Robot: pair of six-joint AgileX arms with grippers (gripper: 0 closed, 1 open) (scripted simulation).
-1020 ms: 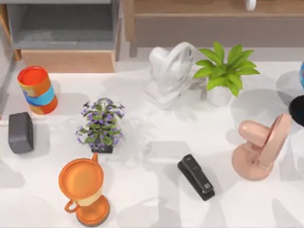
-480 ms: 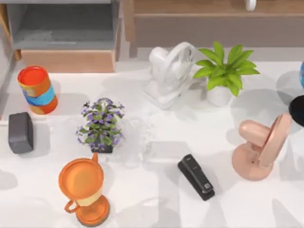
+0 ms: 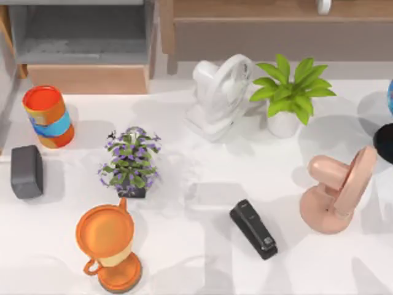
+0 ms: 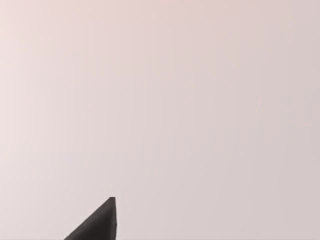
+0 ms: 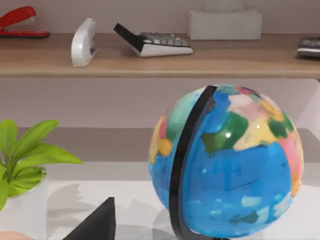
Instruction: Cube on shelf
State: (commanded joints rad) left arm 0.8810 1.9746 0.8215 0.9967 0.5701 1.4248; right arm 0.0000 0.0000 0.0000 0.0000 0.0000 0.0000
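step: locate the cube before any reach, judged | cube: whereabouts cannot be told, so its relation to either gripper cannot be told | shelf (image 3: 276,8): far edge of tabletop (image 3: 202,184), right of centre | right gripper (image 5: 97,225): near globe (image 5: 227,160), facing shelf; opening cannot be told | left gripper (image 4: 97,226): opening cannot be told | advice: approach high over the clutter

Dark grey, pointed fingers (image 4: 97,224); matte, unmarked.

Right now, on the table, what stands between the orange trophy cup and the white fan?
In the top view, the purple-flowered potted plant stands between the orange trophy cup and the white fan.
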